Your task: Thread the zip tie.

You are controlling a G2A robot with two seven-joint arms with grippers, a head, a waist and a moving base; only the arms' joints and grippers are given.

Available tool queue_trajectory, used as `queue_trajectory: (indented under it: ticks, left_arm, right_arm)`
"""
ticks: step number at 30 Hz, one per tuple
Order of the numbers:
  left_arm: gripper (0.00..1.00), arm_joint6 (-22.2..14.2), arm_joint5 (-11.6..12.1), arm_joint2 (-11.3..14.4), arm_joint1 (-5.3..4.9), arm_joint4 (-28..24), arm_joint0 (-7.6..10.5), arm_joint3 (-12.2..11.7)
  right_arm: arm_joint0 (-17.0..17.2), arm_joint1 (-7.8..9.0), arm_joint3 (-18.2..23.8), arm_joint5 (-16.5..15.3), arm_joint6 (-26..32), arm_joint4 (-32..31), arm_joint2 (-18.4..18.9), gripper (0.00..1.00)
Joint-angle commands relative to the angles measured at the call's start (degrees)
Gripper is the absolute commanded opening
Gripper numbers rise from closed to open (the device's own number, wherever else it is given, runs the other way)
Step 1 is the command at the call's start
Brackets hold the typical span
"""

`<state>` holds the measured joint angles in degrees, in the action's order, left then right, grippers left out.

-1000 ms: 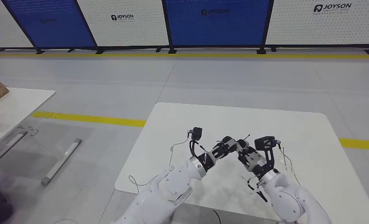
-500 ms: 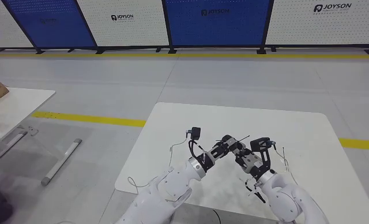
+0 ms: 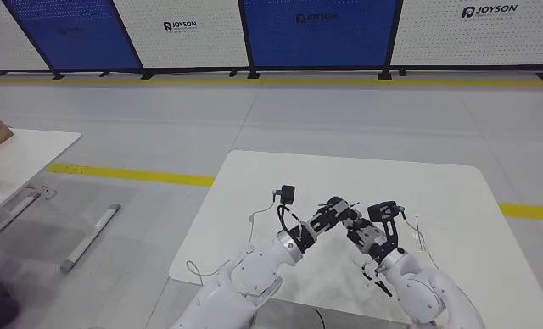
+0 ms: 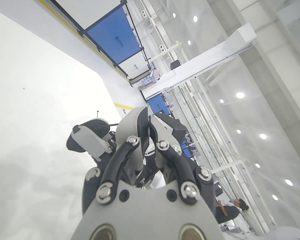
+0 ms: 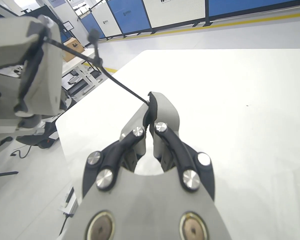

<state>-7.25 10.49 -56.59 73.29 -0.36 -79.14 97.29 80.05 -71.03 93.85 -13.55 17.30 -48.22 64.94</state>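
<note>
The thin black plastic zip tie (image 5: 122, 83) hangs in the air above the white rectangular table (image 5: 240, 88), stretched as a taut line between the two grippers near the table's front middle. One end disappears between the fingertips of the right gripper (image 5: 150, 102), whose two white fingers with black pads are pressed together on the strap, leaving no gap between them. From there the strap runs up and across to the left gripper (image 4: 148, 122), which is likewise closed, its pads squeezed flat against each other. The right wrist view shows the strap entering between them. Partway along the strap a short branch stands up from it, ending in a small blocky piece. Whether the strap passes through that piece cannot be told. In the top view the two grippers sit just beside each other, tips nearly meeting, both clear of the tabletop. Beyond the table lies grey floor with a yellow line (image 3: 127, 174), and behind that a row of blue and white perforated panels (image 3: 322, 28).
</note>
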Motion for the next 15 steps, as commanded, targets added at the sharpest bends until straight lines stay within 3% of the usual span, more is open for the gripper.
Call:
queue_trajectory:
  ticks: [1, 12, 13, 14, 15]
  left_arm:
    - [0.00, 0.2, 0.0, 0.1, 0.03, 0.0, -0.02, 0.2]
    - [0.00, 2.0, -1.1, 1.3, 0.53, 0.0, 0.92, 0.1]
    - [0.00, 2.5, -1.4, 1.5, 0.64, 0.0, 1.17, -0.2]
    - [0.00, 3.1, -1.7, 1.7, 0.76, -0.2, 1.45, -0.4]
    - [0.00, 4.0, -2.1, 2.0, 0.94, -0.2, 1.83, -0.8]
  right_arm:
    - [-0.2, 0.04, -0.3, -0.2, 0.1, -0.1, 0.2, 0.00]
    - [-0.7, 0.36, -0.9, -2.0, 1.5, 0.5, 1.6, 0.00]
    - [-0.7, 0.42, -0.7, -2.3, 1.7, 0.7, 1.8, 0.12]
    - [-0.7, 0.48, -0.6, -2.5, 1.8, 0.9, 2.2, 0.48]
    - [-0.7, 0.57, -0.4, -2.6, 1.9, 1.2, 2.7, 1.00]
